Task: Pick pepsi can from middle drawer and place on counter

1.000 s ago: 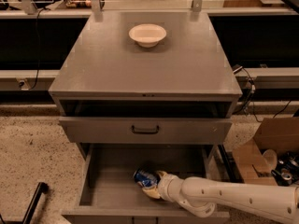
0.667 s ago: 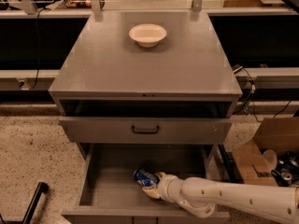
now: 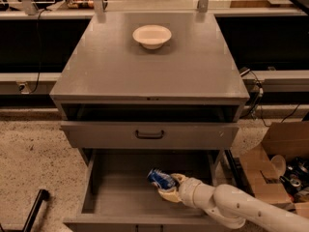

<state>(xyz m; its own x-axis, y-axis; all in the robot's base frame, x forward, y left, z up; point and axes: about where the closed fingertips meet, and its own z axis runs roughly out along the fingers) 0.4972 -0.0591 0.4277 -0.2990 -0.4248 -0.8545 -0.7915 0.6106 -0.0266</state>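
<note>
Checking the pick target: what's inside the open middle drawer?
In the middle drawer is the pepsi can, held by the gripper and lifted off the bottom. The drawer bottom beneath gripper and arm is covered.

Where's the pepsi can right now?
In the camera view the pepsi can is being lifted from the open middle drawer, right of centre, with the gripper holding its right end.

— The counter (image 3: 193, 71) looks like matt grey painted metal with a faint sheen, and the middle drawer (image 3: 120, 192) the same.
— And the pepsi can (image 3: 160, 178)?
— Glossy blue metal. The gripper (image 3: 168, 187), lifting it from the drawer, is smooth cream plastic, possibly rubbery. The cardboard box (image 3: 275, 153) is dull brown.
</note>
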